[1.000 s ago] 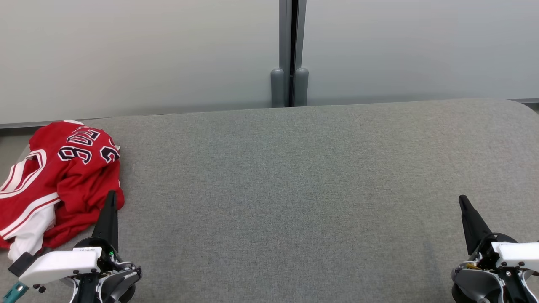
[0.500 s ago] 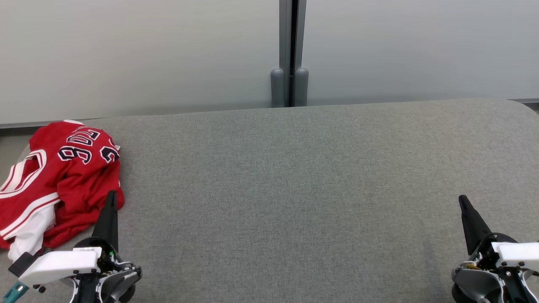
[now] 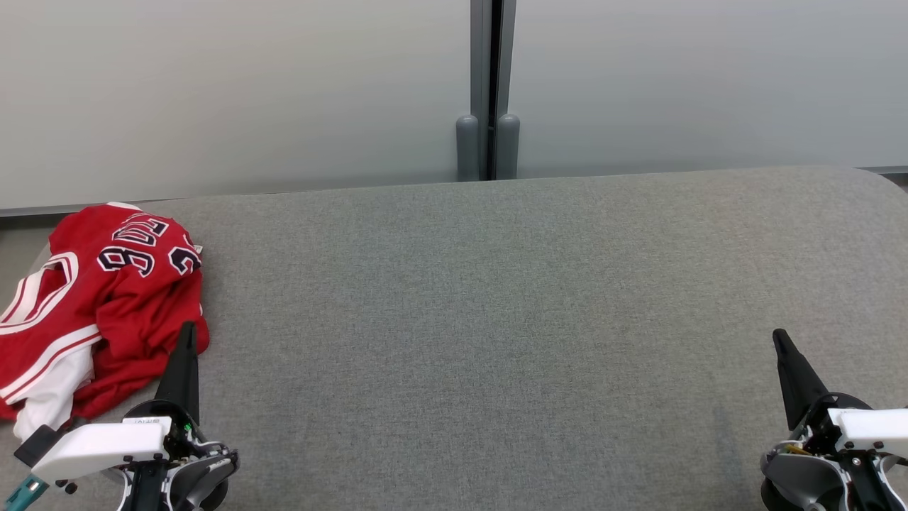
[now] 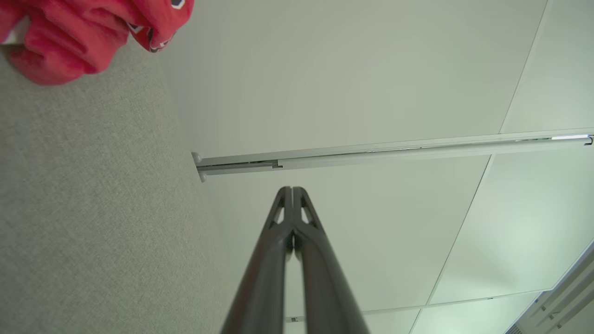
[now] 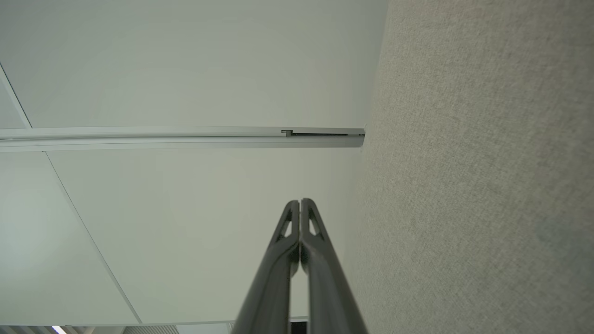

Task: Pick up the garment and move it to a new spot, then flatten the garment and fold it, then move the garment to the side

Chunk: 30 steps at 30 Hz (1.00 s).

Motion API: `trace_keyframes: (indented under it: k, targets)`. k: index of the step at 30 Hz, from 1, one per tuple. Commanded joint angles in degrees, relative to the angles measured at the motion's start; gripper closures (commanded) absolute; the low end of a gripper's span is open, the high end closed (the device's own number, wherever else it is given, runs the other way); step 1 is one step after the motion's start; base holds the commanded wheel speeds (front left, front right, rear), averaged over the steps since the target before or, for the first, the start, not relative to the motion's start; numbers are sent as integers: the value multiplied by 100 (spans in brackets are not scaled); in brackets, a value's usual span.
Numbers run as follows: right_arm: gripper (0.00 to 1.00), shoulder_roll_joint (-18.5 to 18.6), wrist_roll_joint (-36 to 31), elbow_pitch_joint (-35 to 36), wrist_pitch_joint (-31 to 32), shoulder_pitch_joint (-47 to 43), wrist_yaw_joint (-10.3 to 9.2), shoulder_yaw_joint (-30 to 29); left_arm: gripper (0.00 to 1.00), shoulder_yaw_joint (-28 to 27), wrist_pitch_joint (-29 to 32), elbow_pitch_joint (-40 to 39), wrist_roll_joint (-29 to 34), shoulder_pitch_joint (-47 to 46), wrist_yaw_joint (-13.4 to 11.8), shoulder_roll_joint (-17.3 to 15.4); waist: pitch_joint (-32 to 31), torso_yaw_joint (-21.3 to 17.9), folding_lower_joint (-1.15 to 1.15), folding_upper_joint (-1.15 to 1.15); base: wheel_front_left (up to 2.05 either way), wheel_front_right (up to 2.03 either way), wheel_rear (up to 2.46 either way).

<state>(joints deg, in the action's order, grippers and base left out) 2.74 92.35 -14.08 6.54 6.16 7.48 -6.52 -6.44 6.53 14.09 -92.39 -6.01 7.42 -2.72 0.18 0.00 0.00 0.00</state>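
The garment point(image 3: 106, 305), a red jersey with white trim and dark numbers, lies crumpled at the far left of the grey table point(image 3: 496, 319); a corner of the garment point(image 4: 69, 37) also sits at the top left of the left wrist view. My left gripper point(image 3: 188, 328) rests at the lower left, shut and holding nothing, its tip beside the jersey's right edge. Its fingertips point(image 4: 292, 190) are pressed together. At the lower right my right gripper point(image 3: 778, 335) is shut and holds nothing, far from the jersey, its fingertips point(image 5: 300, 202) touching.
A pale wall with a vertical grey post point(image 3: 488, 92) stands just behind the table's far edge. The table's left edge runs under the jersey, and its far right corner point(image 3: 879, 177) is rounded.
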Motion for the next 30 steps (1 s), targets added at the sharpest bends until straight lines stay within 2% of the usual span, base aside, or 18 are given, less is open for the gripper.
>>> trace_keyframes:
  k: [1, 30]
  targets:
    - [100, 24, 15, 15, 15, 25, 2, -5, 100, -22, 17, -15, -6, -59, 18, -32, 0, 0, 0, 0, 0, 0, 0]
    - [100, 24, 15, 15, 15, 25, 2, -5, 100, -22, 17, -15, -6, -59, 18, -32, 0, 0, 0, 0, 0, 0, 0]
